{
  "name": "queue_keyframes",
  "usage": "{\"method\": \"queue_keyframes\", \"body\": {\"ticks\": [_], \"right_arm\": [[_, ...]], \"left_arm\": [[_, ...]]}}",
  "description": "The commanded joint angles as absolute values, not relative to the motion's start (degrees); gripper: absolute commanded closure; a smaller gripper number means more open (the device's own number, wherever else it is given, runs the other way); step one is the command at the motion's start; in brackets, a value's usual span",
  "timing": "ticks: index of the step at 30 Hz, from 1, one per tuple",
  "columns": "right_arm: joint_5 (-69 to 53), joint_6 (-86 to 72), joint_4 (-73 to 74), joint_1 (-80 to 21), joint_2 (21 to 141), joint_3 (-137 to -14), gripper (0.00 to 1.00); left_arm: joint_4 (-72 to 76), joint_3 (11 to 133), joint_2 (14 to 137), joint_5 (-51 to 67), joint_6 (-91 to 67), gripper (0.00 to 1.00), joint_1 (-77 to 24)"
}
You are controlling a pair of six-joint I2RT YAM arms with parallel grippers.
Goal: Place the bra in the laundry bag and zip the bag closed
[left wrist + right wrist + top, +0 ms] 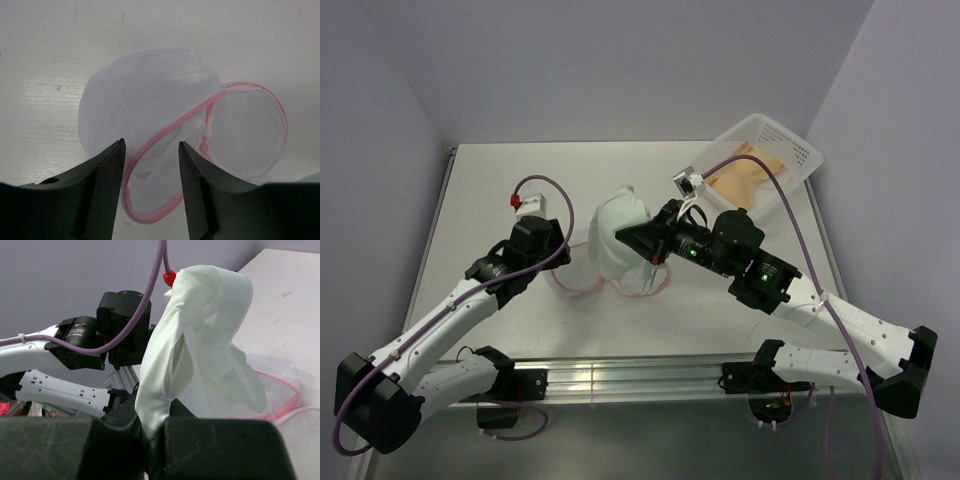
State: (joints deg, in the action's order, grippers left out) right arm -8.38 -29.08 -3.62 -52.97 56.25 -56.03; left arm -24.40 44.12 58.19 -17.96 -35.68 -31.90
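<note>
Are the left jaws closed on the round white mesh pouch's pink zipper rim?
No: the left jaws stand apart, and the pink rim of the pouch lies loose between them.

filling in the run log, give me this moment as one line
left hand: open, over laundry bag rim | right hand: shut on bra, held up | laundry bag: unzipped, bra not inside

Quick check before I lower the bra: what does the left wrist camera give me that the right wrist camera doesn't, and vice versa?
Left wrist only: the whole laundry bag, unzipped, with its round flap lying to one side, and the left gripper open, with the rim showing between its fingers. Right wrist only: the bra clamped upright in the right gripper, with the left arm behind it. Both: part of the bag's pink zipper rim and the white table.
</note>
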Motion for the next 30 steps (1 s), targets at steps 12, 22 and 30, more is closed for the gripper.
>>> {"method": "queue_keyframes", "body": {"ticks": [12,22,30], "right_arm": [[-4.93,-34.71,-13.62,-52.65,57.66,-52.21,1.00],[4.91,-42.35,-25.21,-52.65,60.37,-48.61,1.00],[9.32,-47.89,-40.51,-52.56,68.72,-42.72,1.00]], "left_arm": [[-19.25,44.12,61.53,-19.77,-36.65,0.92,-31.64],[-4.41,33.23,51.07,-11.70,-46.48,1.00,-31.64],[4.47,27.25,45.10,-10.81,-51.85,1.00,-31.64]]}}
